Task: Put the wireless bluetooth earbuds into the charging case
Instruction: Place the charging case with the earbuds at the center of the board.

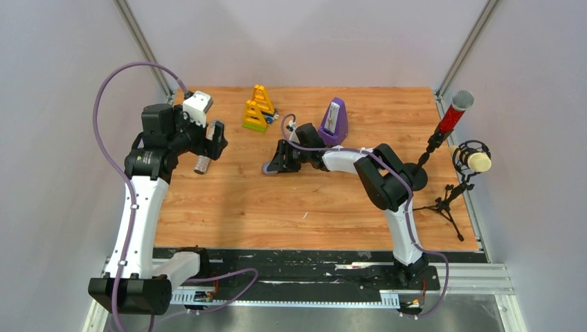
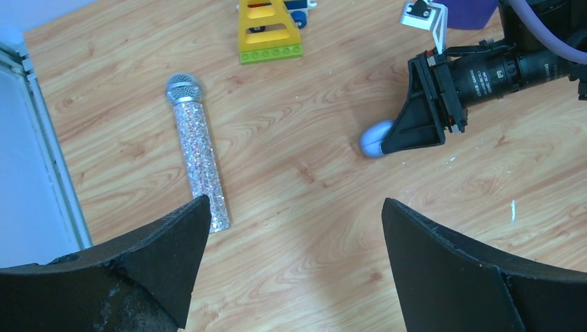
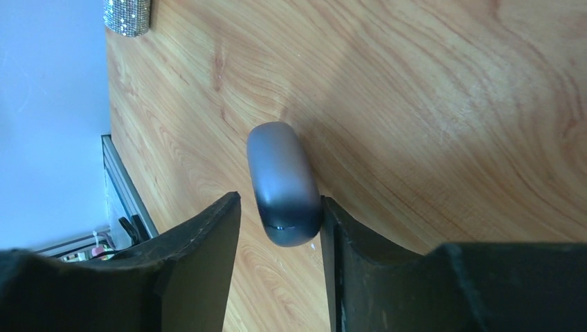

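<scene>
Grey-blue oval charging case is lying far-centre btwn R gripper [image 3: 280, 200] fingers, part open, one touching, not clamping. L gripper [image 2: 294, 202] is hovering wide open, empty. Earbuds aren't showing; nothing inserted yet.

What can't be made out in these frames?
Earbuds: seen in no view; hidden or out of frame, cannot tell.
Grey oval charging case: lid or seam unreadable; right gripper covers most of it overhead.
Glitter microphone: cut by right wrist view's top edge.
</scene>
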`<control>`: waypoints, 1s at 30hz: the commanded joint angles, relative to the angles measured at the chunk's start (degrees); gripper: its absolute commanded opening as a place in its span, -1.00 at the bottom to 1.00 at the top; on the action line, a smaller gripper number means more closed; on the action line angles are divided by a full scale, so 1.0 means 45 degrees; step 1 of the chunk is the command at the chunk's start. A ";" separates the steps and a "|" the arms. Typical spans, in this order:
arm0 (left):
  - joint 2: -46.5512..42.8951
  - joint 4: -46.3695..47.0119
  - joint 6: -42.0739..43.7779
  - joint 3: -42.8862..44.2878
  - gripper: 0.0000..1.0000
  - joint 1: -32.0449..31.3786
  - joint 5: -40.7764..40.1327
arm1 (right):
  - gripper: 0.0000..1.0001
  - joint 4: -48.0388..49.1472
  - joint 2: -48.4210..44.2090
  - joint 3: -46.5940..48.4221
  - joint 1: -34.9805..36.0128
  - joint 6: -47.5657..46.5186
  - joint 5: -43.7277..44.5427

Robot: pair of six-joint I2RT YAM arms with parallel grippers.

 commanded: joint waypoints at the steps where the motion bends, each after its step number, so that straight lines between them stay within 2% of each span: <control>1: 0.0011 0.0045 -0.0183 0.0597 1.00 0.0104 0.0298 | 0.00 -0.0246 -0.0280 0.0060 -0.0030 -0.0123 -0.0017; 6: 0.0079 0.0056 -0.0205 0.0699 1.00 0.0104 0.0322 | 0.08 -0.0303 -0.0525 -0.0033 -0.0019 -0.0362 0.0073; 16: 0.0055 -0.0036 0.0074 0.0812 1.00 0.0104 0.0321 | 0.22 -0.1998 -0.1213 0.0074 -0.0037 -0.1857 0.1027; 23: -0.0240 -0.0107 0.0378 0.1049 1.00 0.0104 0.0407 | 0.25 -0.2123 -0.2055 -0.0807 -0.0267 -0.2670 0.1436; 26: -0.0385 -0.0292 0.0542 0.1202 1.00 0.0104 0.0460 | 0.25 -0.2636 -0.2401 -0.0763 -0.0350 -0.3644 0.1360; 30: -0.0686 -0.0905 0.0901 0.1424 1.00 0.0104 0.0216 | 0.28 -0.4408 -0.3312 -0.0288 -0.0241 -0.6423 0.0932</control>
